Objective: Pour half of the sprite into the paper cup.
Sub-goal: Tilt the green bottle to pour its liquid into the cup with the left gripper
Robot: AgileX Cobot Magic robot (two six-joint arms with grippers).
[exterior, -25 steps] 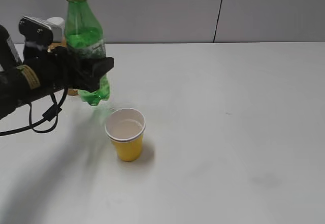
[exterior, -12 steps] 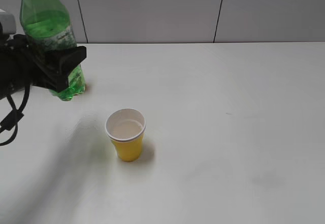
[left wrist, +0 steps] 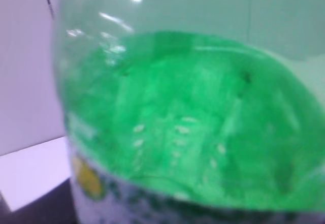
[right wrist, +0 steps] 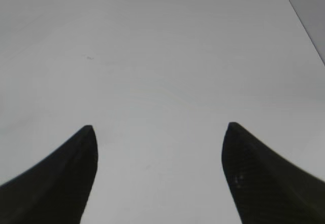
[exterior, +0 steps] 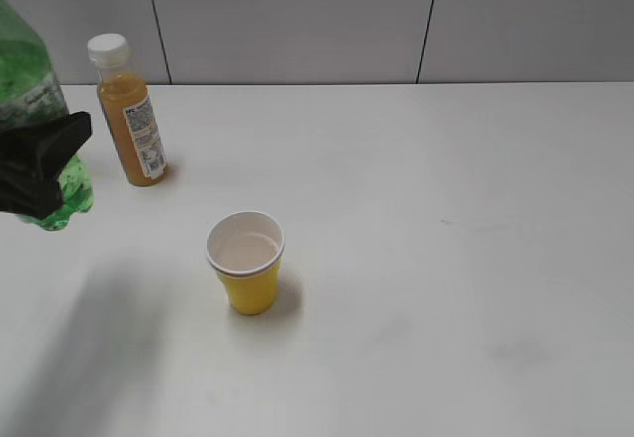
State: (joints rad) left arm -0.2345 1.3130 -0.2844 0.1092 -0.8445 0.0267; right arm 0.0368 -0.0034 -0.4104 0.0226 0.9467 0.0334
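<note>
The green sprite bottle [exterior: 35, 110] is at the far left edge of the exterior view, upright, its top cut off by the frame. My left gripper [exterior: 40, 164] is shut on it around the label band and holds it well above the table. The bottle fills the left wrist view [left wrist: 193, 132], blurred. The yellow paper cup [exterior: 247, 264] stands upright in the middle of the table, with pale liquid in it, well to the right of the bottle. My right gripper [right wrist: 158, 132] is open and empty above bare table; it does not show in the exterior view.
An orange juice bottle [exterior: 131, 115] with a white cap stands at the back left, just right of the sprite. The white table [exterior: 446, 219] runs to a grey wall behind.
My left gripper has carried the sprite bottle leftward, away from the cup, uncovering the orange juice bottle behind it. The cup has not moved.
</note>
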